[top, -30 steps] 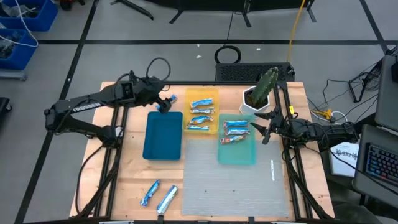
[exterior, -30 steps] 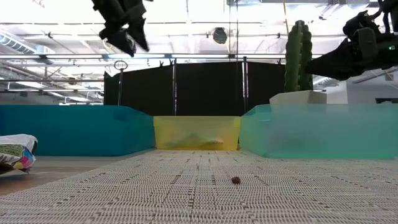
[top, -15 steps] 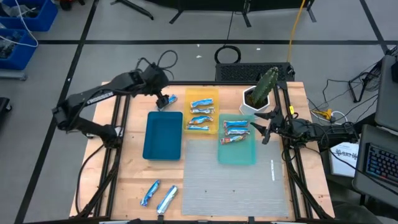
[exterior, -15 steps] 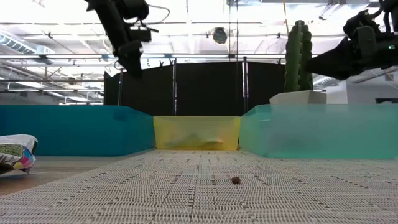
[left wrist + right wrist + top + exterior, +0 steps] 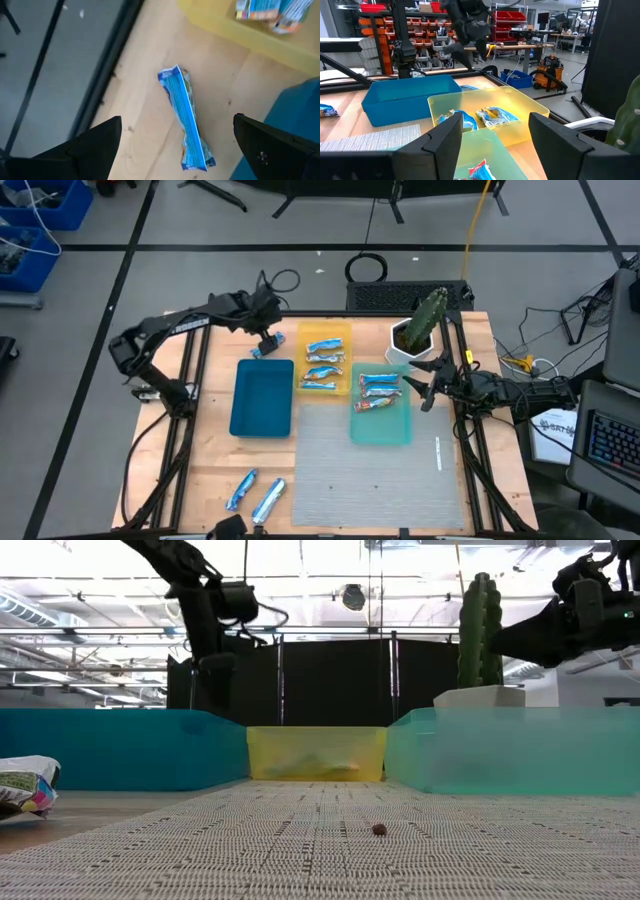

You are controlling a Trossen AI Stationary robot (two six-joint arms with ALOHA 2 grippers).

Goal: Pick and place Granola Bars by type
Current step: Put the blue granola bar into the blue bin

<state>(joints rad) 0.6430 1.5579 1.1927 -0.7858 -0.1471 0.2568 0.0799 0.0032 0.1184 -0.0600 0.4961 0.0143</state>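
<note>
- My left tool [image 5: 264, 340] hangs over the far left part of the bench [image 5: 210, 450], just beyond the far edge of the blue tray [image 5: 262, 397], with its fingers [image 5: 95, 145] spread wide and holding nothing.
- Straight under it, between those fingers in the left wrist view, one blue-and-white granola bar [image 5: 186, 120] lies flat on the bare wood, close to the corner of the yellow tray [image 5: 326, 358] and to the blue tray's rim; I am not touching it.
- The blue tray shows no bars in it.
- The yellow tray holds several blue-and-white bars [image 5: 323, 363], lying one behind another.
- The teal tray [image 5: 381, 409] holds two blue-and-white bars and one reddish-brown bar [image 5: 372, 405] on their near side.
- Two more bars rest on the near left of the bench, apart from the trays: a blue-and-white one [image 5: 241, 489] and, just beside it, a silvery-white one [image 5: 268, 500].
- My right tool [image 5: 422, 384] hovers off the bench at the right side of the teal tray, near the potted cactus [image 5: 424, 322]; its fingers [image 5: 435, 145] stand apart with nothing between them.
- A grey woven mat [image 5: 380, 475] covers the near middle of the bench, and in the low view a small dark crumb [image 5: 379, 830] sits on it.
</note>
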